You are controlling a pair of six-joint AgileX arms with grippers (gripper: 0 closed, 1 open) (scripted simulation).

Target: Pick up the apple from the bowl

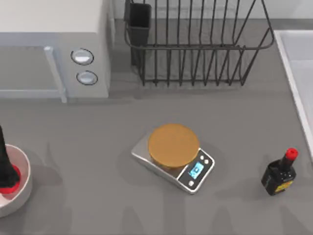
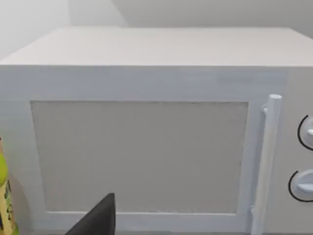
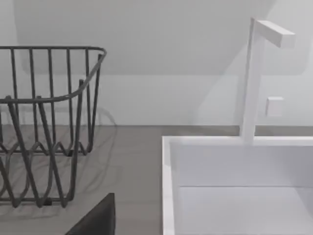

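The apple (image 1: 11, 178) is sitting in the white bowl (image 1: 23, 182) at the counter's left edge, and the left gripper (image 1: 6, 161) is facing the microwave.

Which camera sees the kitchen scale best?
The top view shows the scale best: its whole tan disc and blue display sit mid-table. The left wrist view faces the microwave instead, and the right wrist view faces the wire rack and the sink.
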